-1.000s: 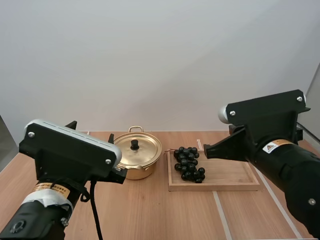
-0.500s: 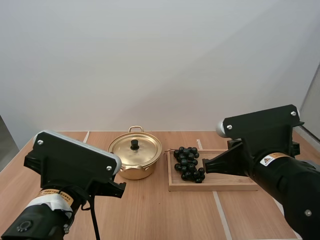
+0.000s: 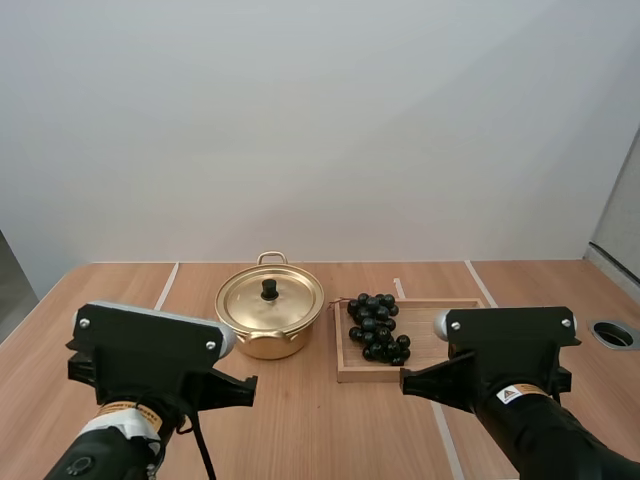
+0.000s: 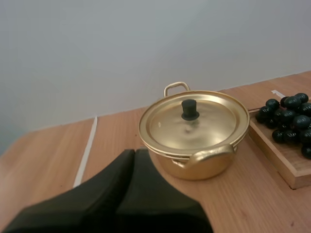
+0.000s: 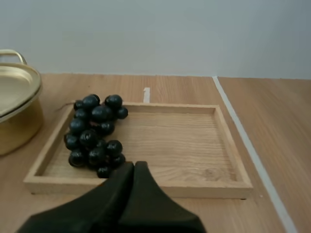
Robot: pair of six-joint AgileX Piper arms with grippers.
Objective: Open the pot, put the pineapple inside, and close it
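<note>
A gold pot (image 3: pixel 270 318) stands on the wooden table with its lid on, the black knob (image 3: pixel 269 290) on top. Right of it, a bunch of dark grapes (image 3: pixel 378 326) lies at the left end of a wooden tray (image 3: pixel 450 318). My left gripper (image 4: pixel 134 151) is shut on nothing, its fingers one dark wedge short of the pot (image 4: pixel 194 131) on the near side. My right gripper (image 5: pixel 134 164) is also shut and empty, just before the tray's near rim (image 5: pixel 146 187), beside the grapes (image 5: pixel 95 133). Both arms (image 3: pixel 150 370) (image 3: pixel 505 370) sit low at the table's near edge.
White tape lines (image 3: pixel 165 287) run across the table top. A round grey grommet (image 3: pixel 613 333) sits in the table at the far right. The right half of the tray (image 5: pixel 194 141) is bare wood.
Both arms have drawn back and down toward the table's near edge. The left gripper's fingers, apart a second ago, have come together.
</note>
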